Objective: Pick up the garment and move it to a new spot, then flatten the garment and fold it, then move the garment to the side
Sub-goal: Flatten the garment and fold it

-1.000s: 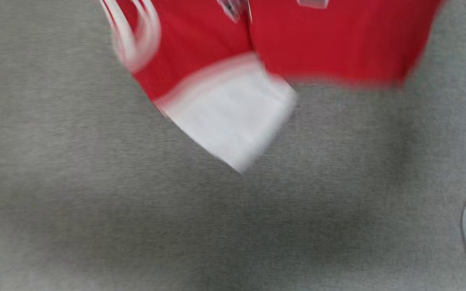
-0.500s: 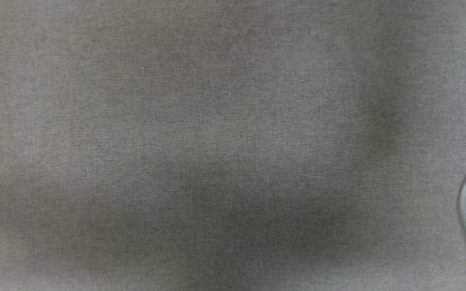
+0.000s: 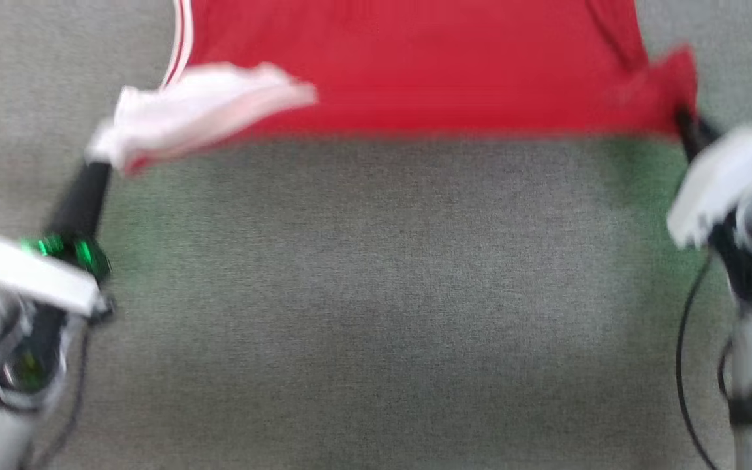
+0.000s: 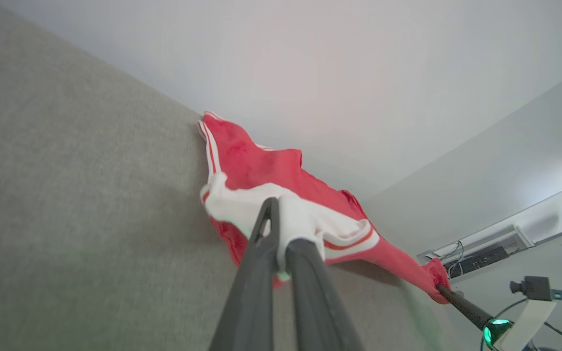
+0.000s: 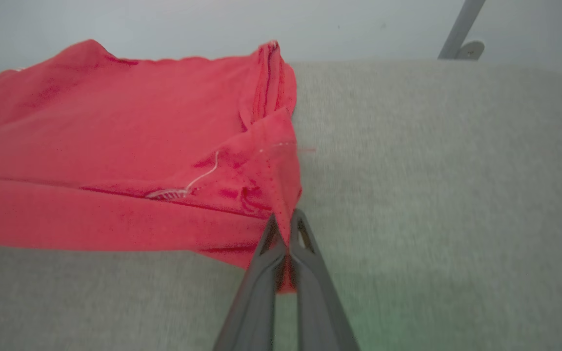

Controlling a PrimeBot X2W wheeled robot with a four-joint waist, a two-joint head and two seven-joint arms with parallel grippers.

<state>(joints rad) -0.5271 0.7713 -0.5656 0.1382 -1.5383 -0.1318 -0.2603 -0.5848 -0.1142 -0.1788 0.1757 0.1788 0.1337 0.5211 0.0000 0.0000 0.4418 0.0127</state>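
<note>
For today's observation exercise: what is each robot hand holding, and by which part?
Both hold the red T-shirt: the left hand pinches its white sleeve end, the right hand pinches a red corner.

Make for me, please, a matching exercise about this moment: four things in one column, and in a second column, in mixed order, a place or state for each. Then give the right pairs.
Column one
1. left gripper
2. right gripper
3. garment
4. grey surface

Column two
A. spreads below the garment
B. shut on red cloth
C. held at two ends, one by each gripper
D. shut on white cloth

Pairs: 1-D, 2-B, 3-C, 4-A
</note>
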